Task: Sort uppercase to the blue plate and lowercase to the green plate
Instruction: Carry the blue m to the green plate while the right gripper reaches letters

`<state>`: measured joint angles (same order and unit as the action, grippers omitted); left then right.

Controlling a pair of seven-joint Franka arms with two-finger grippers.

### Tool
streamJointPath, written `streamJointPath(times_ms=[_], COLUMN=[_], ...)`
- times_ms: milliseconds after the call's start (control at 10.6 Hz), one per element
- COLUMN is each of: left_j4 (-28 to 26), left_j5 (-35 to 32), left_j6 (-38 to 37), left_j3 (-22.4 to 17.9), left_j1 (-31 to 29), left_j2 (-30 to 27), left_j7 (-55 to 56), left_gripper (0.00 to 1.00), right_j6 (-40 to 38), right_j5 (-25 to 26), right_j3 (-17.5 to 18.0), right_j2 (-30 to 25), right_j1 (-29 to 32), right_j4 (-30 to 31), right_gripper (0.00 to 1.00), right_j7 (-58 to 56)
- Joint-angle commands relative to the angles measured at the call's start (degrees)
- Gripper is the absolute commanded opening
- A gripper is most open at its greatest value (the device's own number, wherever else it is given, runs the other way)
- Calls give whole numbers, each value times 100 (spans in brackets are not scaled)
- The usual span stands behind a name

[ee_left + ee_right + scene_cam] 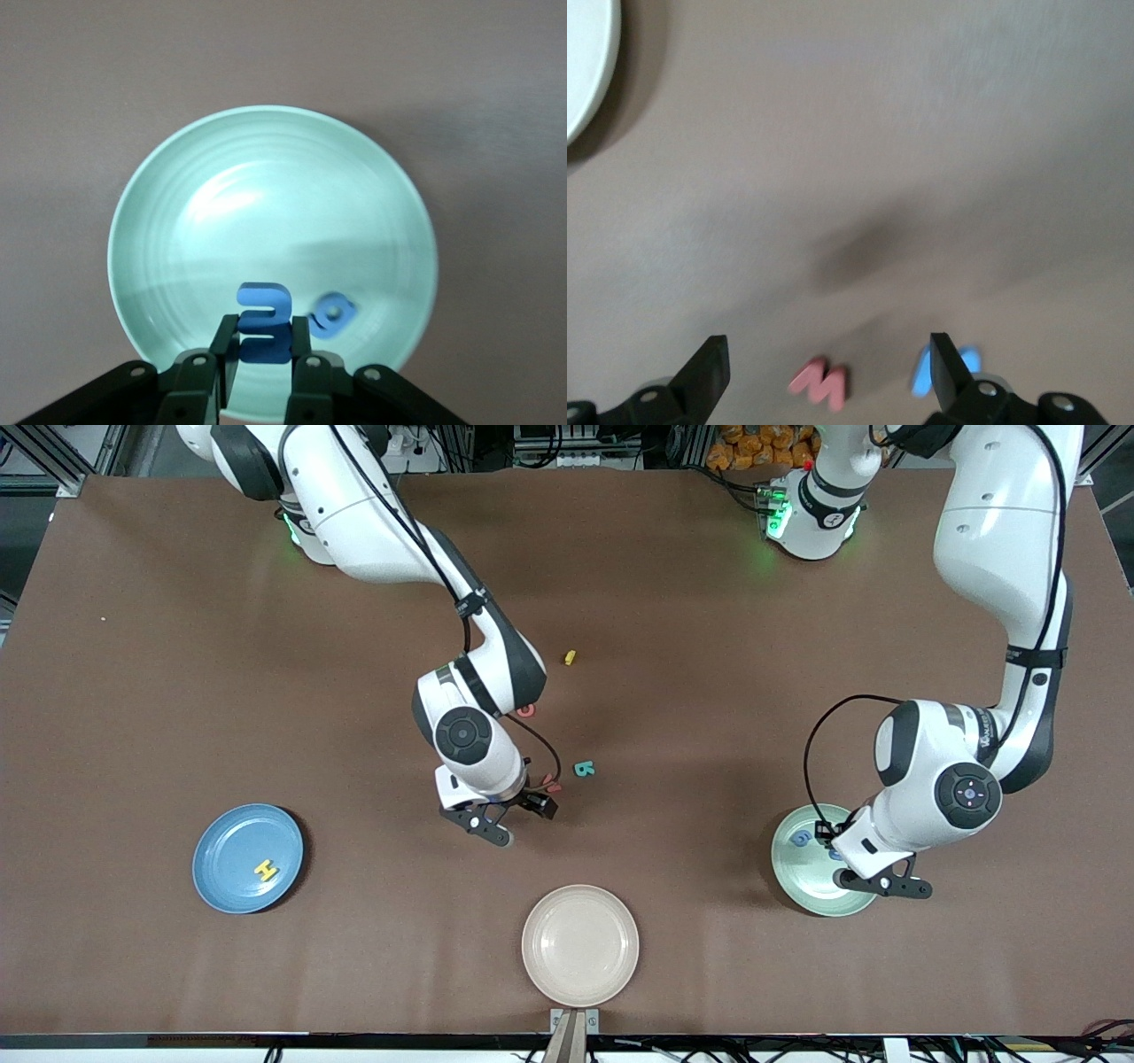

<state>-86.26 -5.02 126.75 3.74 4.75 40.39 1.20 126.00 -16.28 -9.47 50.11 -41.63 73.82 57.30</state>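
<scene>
Glossy, smooth green plate; matt brown table; matt foam blue letter.

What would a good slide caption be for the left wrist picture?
Left gripper holds a blue foam letter above the green plate, where another blue letter lies.

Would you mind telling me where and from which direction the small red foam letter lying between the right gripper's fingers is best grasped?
Come straight down from above. The small red foam letter lies flat on the brown table, so only its thin outer edges offer a hold. The right gripper is open with the letter between its fingers; pinching across the letter's narrower span looks likeliest to hold.
</scene>
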Motion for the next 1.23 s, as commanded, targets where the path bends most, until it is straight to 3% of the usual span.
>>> streamJointPath(times_ms=[0,189,284,567,662,851,1134], left_j4=[-5,-14,-22,-22,-5,4,4], left_j5=[36,36,36,106,124,124,115], left_j6=[157,158,158,158,158,149,158], left_j3=[-40,-40,-40,-22,13,13,13], left_j1=[0,-9,-9,8,87,105,105], left_j2=[57,48,30,-110,-189,-260,-207], left_j7=[-233,-234,-234,-234,-138,-163,-181], left_gripper=[13,89,100,100,100,100,100], right_j6=[39,48,248,549,671,707,724], right_j5=[-86,-86,-68,2,141,895,1022], right_j3=[243,244,244,226,226,235,235], right_j2=[87,148,227,420,490,509,509], right_j1=[-81,-309,-458,-697,-767,-803,-803], right_j4=[-131,-131,-131,-123,-123,-123,-123], right_gripper=[100,100,100,100,100,100,100], right_j7=[396,475,458,440,397,108,-675])
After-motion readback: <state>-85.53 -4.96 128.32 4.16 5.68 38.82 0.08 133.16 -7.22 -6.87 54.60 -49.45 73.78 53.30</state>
